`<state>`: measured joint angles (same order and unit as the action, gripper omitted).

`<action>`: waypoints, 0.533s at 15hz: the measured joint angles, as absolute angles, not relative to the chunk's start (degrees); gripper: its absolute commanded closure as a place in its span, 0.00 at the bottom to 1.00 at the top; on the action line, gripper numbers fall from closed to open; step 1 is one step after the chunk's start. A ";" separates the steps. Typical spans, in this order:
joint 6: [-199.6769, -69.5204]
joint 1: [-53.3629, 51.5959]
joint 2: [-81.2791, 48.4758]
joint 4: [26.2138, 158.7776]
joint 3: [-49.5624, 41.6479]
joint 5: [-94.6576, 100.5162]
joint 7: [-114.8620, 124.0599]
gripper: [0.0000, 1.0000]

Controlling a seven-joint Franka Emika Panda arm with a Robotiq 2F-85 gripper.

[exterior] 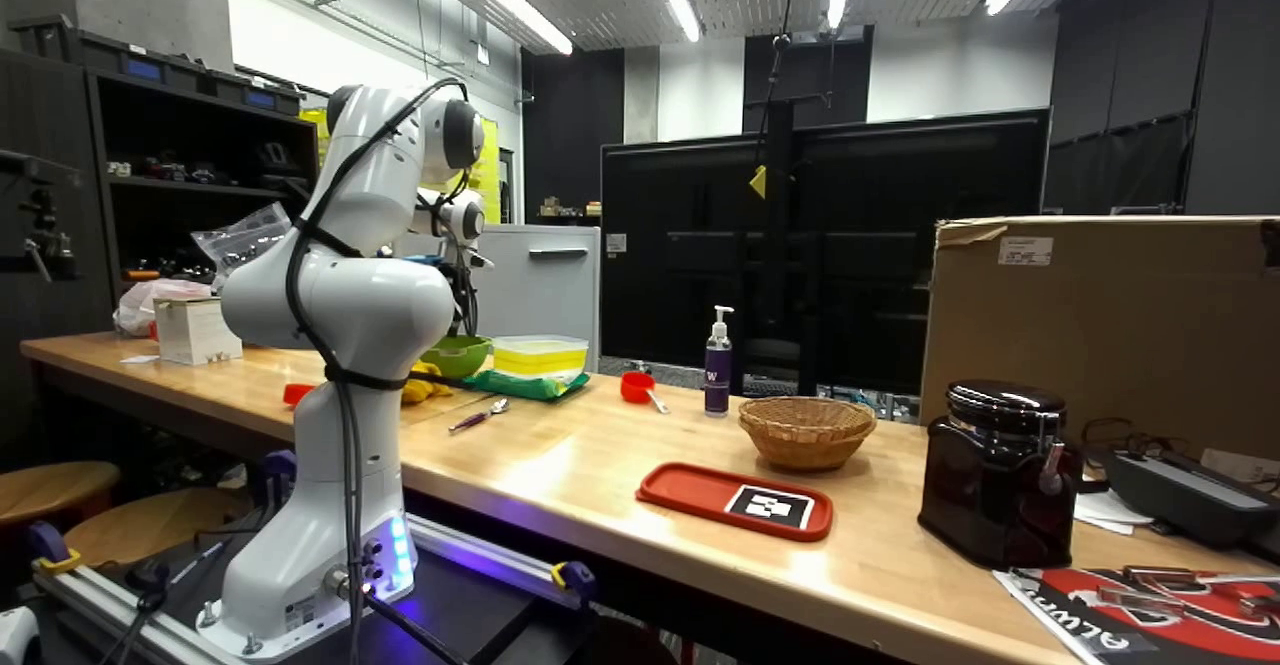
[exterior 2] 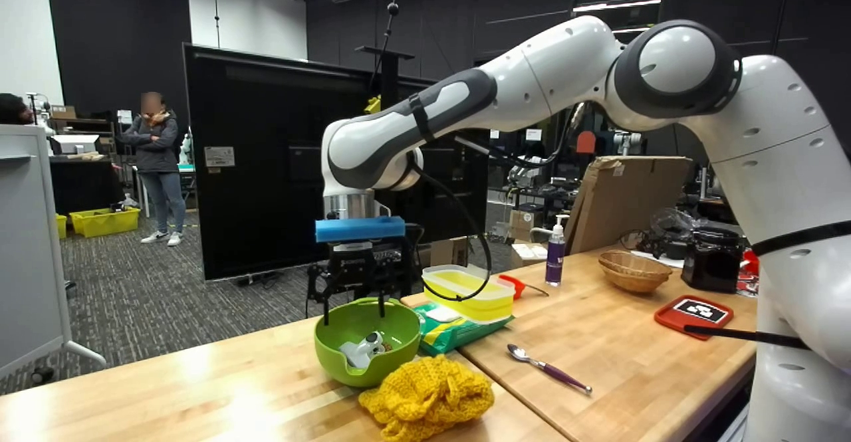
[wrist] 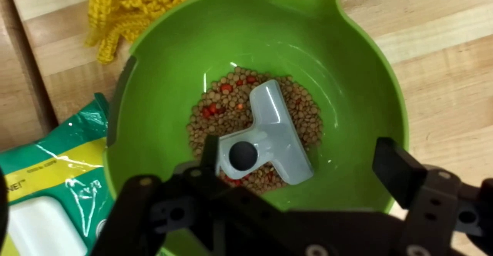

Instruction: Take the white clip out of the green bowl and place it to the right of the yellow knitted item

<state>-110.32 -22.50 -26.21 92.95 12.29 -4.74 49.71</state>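
Your hand [exterior 2: 354,314] is positioned over the bowl [exterior 2: 332,359], left of centre in an exterior view. Its fingers [wrist: 398,175] stand spread wide. The clip [wrist: 275,134] lies inside the bowl, on brown grains [wrist: 231,100] with red pieces [wrist: 226,88] among them. In your wrist view it sits at the centre of the frame, between the two fingers, its long edge slanting down to the right. It is nearer the finger left of centre than the one at lower right; you see that nearer finger overlap the clip's left end, but whether they touch you cannot tell. In an exterior view the clip shows lower in the frame than both fingertips [exterior 2: 326,314]. The knit [wrist: 154,2] lies on the counter [wrist: 454,82] at the upper left of your wrist view, just beside the bowl; contact between them cannot be determined. You have a green packet [wrist: 57,167] at lower left, also beside the bowl. In an exterior view, a tub [exterior 2: 495,306] stands beside the packet, and a spoon [exterior 2: 549,368] lies right of the knit.
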 measured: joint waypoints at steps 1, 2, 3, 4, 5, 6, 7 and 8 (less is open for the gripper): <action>-110.32 -22.37 -26.24 93.03 12.23 -4.74 49.64 0.00; -110.33 -22.25 -26.32 93.09 12.16 -4.74 49.47 0.00; -110.39 -22.08 -26.51 93.11 12.11 -4.74 49.15 0.00; -110.43 -21.92 -26.74 93.12 12.05 -4.74 48.86 0.00; -110.48 -21.76 -27.00 93.13 11.97 -4.75 48.57 0.00; -110.59 -21.60 -27.29 93.15 11.88 -4.80 48.13 0.00; -110.76 -21.46 -27.60 93.16 11.76 -4.87 47.67 0.00; -111.01 -21.32 -27.88 93.22 11.66 -4.95 47.27 0.00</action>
